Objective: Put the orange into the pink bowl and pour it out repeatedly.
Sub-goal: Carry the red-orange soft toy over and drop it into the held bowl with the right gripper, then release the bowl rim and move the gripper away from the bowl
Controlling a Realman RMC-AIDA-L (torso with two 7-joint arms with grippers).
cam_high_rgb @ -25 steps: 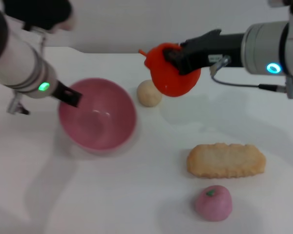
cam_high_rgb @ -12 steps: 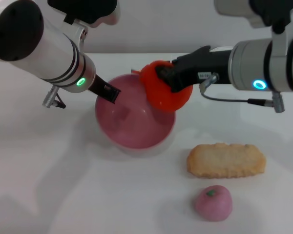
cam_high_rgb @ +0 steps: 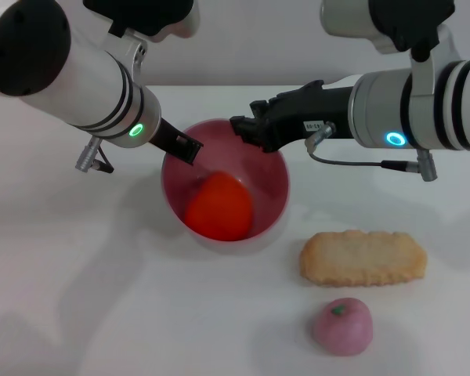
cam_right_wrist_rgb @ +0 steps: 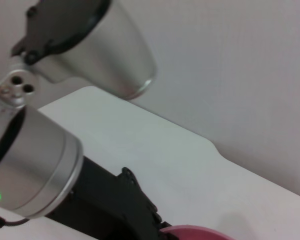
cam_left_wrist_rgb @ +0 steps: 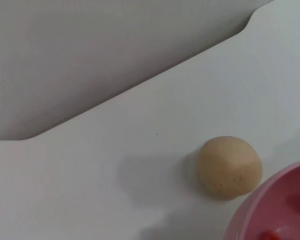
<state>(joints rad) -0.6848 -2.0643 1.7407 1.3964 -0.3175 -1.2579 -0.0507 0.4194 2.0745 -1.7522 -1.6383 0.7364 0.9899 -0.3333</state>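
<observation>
On the left, the left claw (cam_high_rgb: 189, 149) pinches the rim of the pink bowl (cam_high_rgb: 268, 168), seemingly lifted and tipped toward the camera, likely to catch the orange. The orange (cam_high_rgb: 218, 206) lies inside it. Over the far rim the right claw (cam_high_rgb: 244, 130) hangs parted and empty. Bare surface (cam_high_rgb: 102, 298) lies in front; a biscuit (cam_high_rgb: 363, 257) and pink apple (cam_high_rgb: 342, 326) crowd the right.

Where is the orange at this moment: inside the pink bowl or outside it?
Inside. The orange lies within the pink bowl, free of the right gripper at the rim; the left gripper holds the bowl's other edge.
</observation>
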